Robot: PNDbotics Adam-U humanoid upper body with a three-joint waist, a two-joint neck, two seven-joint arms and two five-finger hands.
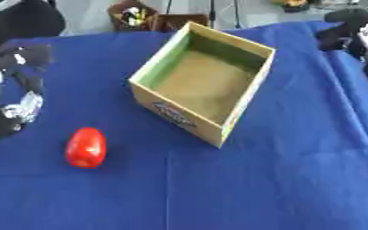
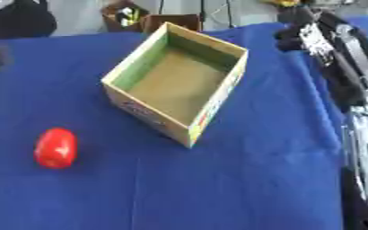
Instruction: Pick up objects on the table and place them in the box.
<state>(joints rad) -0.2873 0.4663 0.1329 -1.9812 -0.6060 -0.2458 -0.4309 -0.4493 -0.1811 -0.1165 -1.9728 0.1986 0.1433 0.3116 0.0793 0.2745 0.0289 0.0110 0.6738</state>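
Observation:
A shiny red oval object (image 1: 86, 147) lies on the blue cloth, in front of and to the left of the box. The open cardboard box (image 1: 174, 114) stands askew in the middle, its brown floor bare. My left hand (image 1: 16, 85) hovers at the left edge, up and left of the red object and apart from it, fingers loosely curved and holding nothing. My right hand (image 2: 303, 32) hangs over the far right corner, beyond the box's right side, fingers relaxed and empty. Its arm (image 2: 360, 90) runs down the right edge.
The blue cloth (image 1: 281, 179) covers the whole table. Two small brown containers (image 1: 137, 16) stand just beyond the far edge, behind the box. A dark bulky shape (image 1: 22, 18) fills the upper left corner.

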